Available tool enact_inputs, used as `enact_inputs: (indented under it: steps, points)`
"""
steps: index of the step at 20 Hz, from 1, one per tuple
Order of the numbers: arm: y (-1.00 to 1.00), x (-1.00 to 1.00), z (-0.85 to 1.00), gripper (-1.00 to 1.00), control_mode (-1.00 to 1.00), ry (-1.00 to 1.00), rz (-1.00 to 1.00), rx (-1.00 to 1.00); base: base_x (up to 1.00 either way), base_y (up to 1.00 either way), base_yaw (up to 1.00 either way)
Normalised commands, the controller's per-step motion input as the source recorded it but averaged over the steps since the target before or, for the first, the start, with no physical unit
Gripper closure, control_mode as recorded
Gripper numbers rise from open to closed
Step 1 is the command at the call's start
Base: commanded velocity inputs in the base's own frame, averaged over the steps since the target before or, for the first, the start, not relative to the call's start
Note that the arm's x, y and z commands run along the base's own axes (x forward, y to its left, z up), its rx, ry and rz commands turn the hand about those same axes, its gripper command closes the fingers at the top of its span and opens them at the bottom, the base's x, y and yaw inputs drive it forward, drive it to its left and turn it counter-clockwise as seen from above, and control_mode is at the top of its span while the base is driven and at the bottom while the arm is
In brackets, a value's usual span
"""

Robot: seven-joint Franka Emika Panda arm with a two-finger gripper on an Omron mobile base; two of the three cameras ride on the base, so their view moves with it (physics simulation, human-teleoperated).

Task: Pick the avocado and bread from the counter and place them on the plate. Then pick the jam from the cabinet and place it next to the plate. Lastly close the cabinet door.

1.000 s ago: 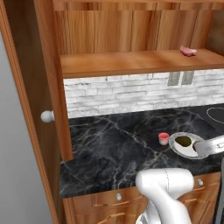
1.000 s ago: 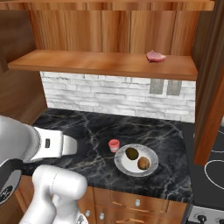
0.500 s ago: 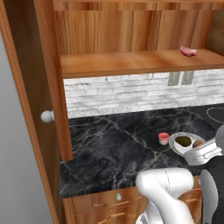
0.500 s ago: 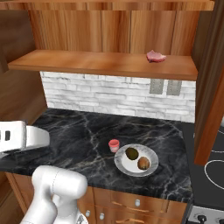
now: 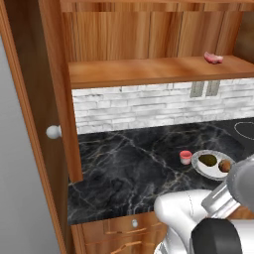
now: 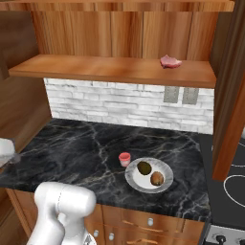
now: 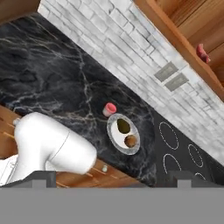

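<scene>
On the white-grey plate (image 6: pixel 162 183), dark olive avocado (image 6: pixel 144 167) beside orange-brown bread (image 6: pixel 156 178); hand (image 7: pixel 112 178) wide open, empty.

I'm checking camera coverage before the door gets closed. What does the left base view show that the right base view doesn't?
Left base view alone: the open cabinet door with its round white knob.
Right base view alone: the grey-knobbed drawer fronts under the plate's side of the counter.
Both: the plate carrying the avocado and bread, the jam close beside the plate, and a pink lump on the cabinet shelf.
</scene>
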Motion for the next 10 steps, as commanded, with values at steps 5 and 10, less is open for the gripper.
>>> enact_inputs:
  steps: [5, 10]
  points:
    - [0.28, -0.24, 0.05, -1.00, -1.00, -0.10, 0.12, -0.30, 0.00, 0.00, 0.00]
    - [0.34, -0.26, 0.15, -1.00, -1.00, -0.14, 0.15, -0.26, 0.00, 0.00, 0.00]
